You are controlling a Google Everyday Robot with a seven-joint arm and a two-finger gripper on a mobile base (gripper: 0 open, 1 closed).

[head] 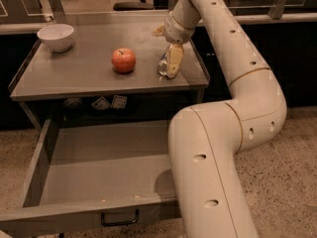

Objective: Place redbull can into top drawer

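The redbull can (163, 66) is a slim silvery can at the right side of the grey tabletop (74, 78), lying on its side on the surface. My gripper (170, 65) reaches down from the arm over it and is open; a cream finger (175, 60) covers the can's right side. The top drawer (99, 175) is pulled open below the table, and nothing lies in the part that shows. Its front panel (59, 217) with the black handle (120, 218) is nearest me. My arm's lower link hides the drawer's right part.
A red apple (123, 60) sits mid-table, left of the can. A white bowl (56, 36) stands at the far left corner. My large cream arm (213, 157) fills the right foreground. Small packets (110, 102) lie on the shelf under the tabletop.
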